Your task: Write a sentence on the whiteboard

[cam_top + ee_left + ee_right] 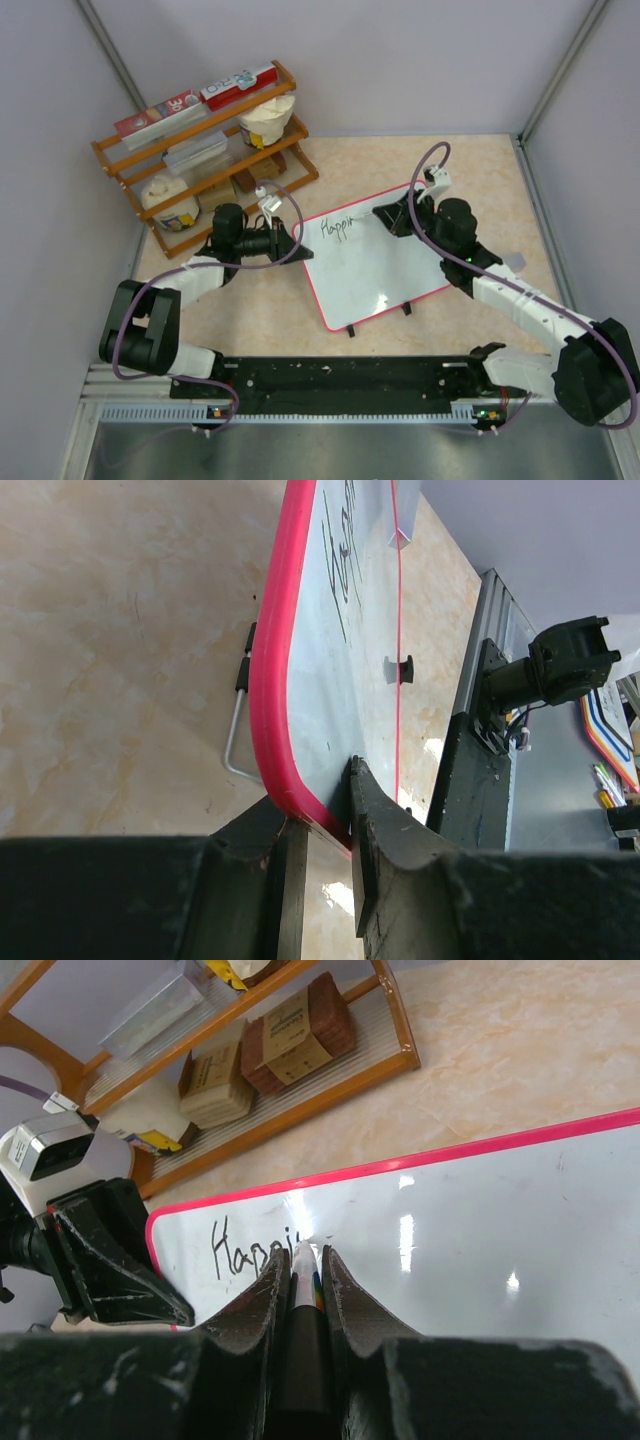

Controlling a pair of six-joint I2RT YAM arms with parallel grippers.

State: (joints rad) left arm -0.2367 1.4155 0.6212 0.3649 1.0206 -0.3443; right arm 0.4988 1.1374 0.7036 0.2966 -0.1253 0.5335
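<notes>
The whiteboard (385, 262) with its red rim lies tilted in the middle of the table. Black handwriting reading "Happi" (338, 228) sits near its far left corner; it also shows in the right wrist view (245, 1250). My left gripper (296, 243) is shut on the board's left corner, one jaw over and one under the rim (300, 805). My right gripper (385, 216) is shut on a marker (305, 1295) whose tip touches the board just right of the last letter.
A wooden rack (205, 140) with boxes and tubs stands at the back left, also seen in the right wrist view (290, 1050). The board's black feet (405, 309) face the near edge. Grey walls enclose the table.
</notes>
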